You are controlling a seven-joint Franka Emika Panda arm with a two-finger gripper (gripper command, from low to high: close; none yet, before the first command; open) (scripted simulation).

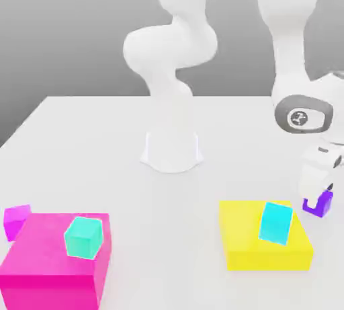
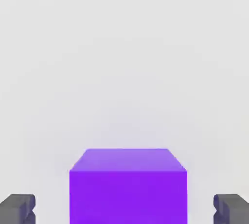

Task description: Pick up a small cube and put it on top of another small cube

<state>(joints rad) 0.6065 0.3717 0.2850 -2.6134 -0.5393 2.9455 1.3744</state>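
Observation:
The small purple cube (image 1: 324, 204) rests on the white table at the exterior view's right, just beside the yellow block. My gripper (image 1: 314, 194) is lowered over it. In the hand view the purple cube (image 2: 128, 186) sits between the two dark fingertips (image 2: 17, 208), with a gap of table showing on each side, so my gripper (image 2: 125, 209) is open around it and not touching. The sky-cyan cube (image 1: 277, 222) stands tilted on top of the yellow block, to the left of the purple cube in the exterior view.
The flat yellow block (image 1: 250, 243) lies front right. A large magenta block (image 1: 47, 268) at front left carries a teal cube (image 1: 84, 237), with a small magenta cube (image 1: 16, 220) beside it. The arm's white base (image 1: 171, 148) stands mid-table.

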